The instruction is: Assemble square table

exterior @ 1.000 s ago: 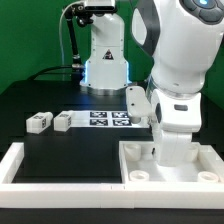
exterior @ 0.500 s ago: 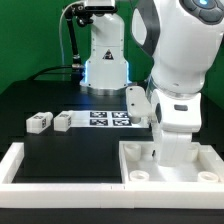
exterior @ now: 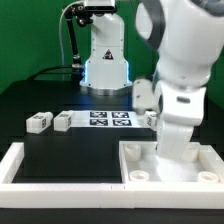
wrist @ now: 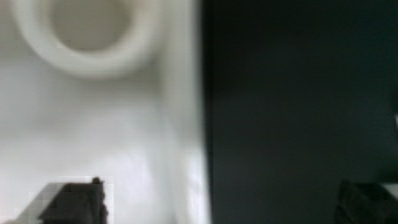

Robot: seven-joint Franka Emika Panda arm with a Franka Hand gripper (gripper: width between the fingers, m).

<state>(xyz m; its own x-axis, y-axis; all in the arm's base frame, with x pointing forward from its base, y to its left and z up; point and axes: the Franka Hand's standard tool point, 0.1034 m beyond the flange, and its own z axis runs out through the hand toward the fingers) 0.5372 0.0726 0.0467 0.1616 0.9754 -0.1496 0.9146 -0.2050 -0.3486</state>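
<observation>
I see exterior view from front of bench [exterior: 60, 140], raised, facing across it, mid-range; arm [exterior: 175, 70] looms on exterior view's right. Wrist view looks straight down, very close, blurred, onto corner socket [wrist: 86, 40]. Shared: square table panel [exterior: 126, 160] rim, bench.

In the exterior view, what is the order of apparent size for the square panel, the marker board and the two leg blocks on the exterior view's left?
1. square panel, nearest the camera, partly hidden by the arm
2. marker board
3. outer leg block and inner leg block: these look alike, not ranked
</observation>
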